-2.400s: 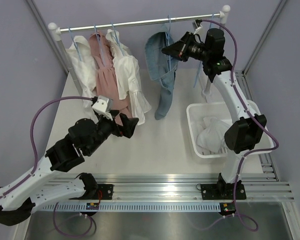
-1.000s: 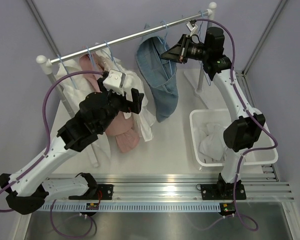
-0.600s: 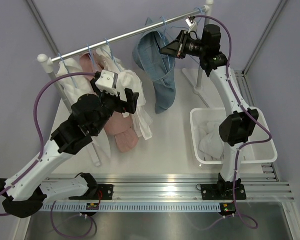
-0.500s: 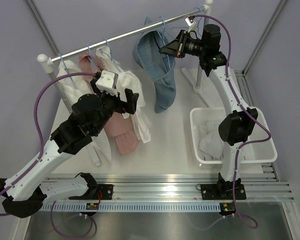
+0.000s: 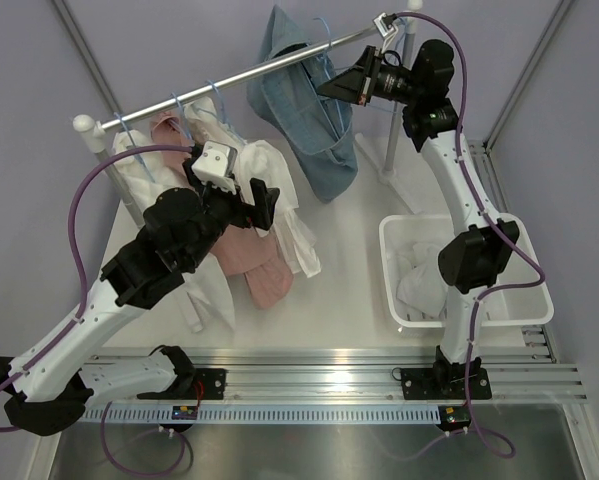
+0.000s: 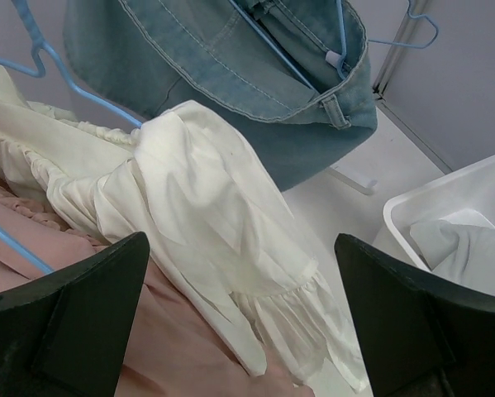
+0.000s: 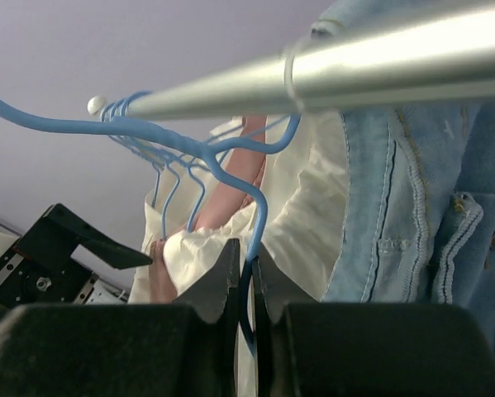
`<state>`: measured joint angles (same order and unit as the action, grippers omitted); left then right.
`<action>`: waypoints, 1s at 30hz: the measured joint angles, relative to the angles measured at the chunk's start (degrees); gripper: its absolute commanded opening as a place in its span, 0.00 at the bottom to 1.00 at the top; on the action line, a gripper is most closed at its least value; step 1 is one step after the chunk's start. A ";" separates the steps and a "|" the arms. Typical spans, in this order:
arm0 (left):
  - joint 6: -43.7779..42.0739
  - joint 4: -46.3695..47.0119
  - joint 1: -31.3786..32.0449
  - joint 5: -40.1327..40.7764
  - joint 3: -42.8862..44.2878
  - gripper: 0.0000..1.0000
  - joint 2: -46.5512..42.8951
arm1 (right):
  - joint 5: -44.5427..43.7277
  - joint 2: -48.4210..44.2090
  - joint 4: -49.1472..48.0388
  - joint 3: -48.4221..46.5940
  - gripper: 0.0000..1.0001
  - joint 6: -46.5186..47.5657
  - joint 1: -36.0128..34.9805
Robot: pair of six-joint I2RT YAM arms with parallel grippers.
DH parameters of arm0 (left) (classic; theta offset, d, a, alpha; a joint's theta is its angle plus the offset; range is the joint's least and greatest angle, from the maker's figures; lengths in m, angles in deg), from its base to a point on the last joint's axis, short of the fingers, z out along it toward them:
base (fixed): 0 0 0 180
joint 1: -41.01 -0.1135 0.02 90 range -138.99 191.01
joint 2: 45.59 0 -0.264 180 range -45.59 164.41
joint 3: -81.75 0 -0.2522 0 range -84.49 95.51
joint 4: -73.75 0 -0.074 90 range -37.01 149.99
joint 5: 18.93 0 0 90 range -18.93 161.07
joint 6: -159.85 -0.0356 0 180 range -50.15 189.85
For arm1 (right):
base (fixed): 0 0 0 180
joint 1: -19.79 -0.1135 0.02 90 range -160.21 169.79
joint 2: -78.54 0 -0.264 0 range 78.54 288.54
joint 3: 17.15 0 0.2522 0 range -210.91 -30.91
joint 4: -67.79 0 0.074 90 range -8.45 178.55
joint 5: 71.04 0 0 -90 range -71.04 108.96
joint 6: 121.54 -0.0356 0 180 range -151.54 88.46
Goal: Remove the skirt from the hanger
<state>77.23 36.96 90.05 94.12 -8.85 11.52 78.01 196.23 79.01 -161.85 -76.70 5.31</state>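
Note:
The blue denim skirt [image 5: 299,100] hangs from a blue hanger [image 5: 326,42] on the metal rail [image 5: 229,78]. My right gripper [image 5: 326,90] is shut on the hanger's wire, just under the rail; in the right wrist view the jaws [image 7: 245,273] pinch the blue hanger [image 7: 261,211] beside the skirt [image 7: 412,207]. My left gripper [image 5: 264,205] is open and empty in front of the white blouse [image 5: 279,190]. In the left wrist view the left gripper [image 6: 243,331] has its jaws wide apart over the white blouse [image 6: 206,231], with the skirt [image 6: 230,99] above it.
A pink garment [image 5: 264,275] and white garments hang on other blue hangers at the rail's left. The rack stands tilted, its left post [image 5: 84,125] nearer. A white basket [image 5: 389,262] with pale cloth stands at the right, also in the left wrist view [image 6: 445,194].
My right gripper has risen with the hanger and the skirt has swung up and left. The rail's right end has lifted. The left arm has risen too.

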 measured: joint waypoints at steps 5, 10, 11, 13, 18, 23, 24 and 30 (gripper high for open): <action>-0.02 0.17 0.00 -0.15 0.00 0.99 0.00 | 2.08 -4.44 -2.38 9.11 0.00 -1.11 0.22; -0.02 0.59 0.00 -0.52 0.00 0.99 0.09 | 3.76 -10.19 -2.36 18.23 0.00 0.20 0.35; -0.04 0.70 0.00 -0.59 0.00 0.99 0.17 | 4.28 -11.32 -2.10 19.65 0.00 0.74 0.37; -0.07 0.90 0.00 -0.70 0.02 0.99 0.59 | 5.33 -13.33 -1.09 21.88 0.00 2.29 0.50; -1.11 0.90 0.00 -0.70 1.14 0.97 3.17 | 8.13 -19.02 5.62 25.73 0.00 11.43 1.18; -3.17 0.87 0.00 -0.55 5.68 0.93 7.69 | 9.44 -25.90 18.34 29.90 0.00 24.87 2.27; -3.56 0.90 0.00 -0.50 6.93 0.92 8.68 | 9.55 -27.08 20.72 30.77 0.00 27.21 2.54; -6.64 2.08 0.00 -0.50 14.36 0.87 15.34 | 9.62 -31.41 29.83 35.56 0.00 35.74 3.26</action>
<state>70.58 39.04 90.05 93.61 5.51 26.86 87.63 164.82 108.84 -126.29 -40.97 8.57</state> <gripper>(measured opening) 0.904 0.093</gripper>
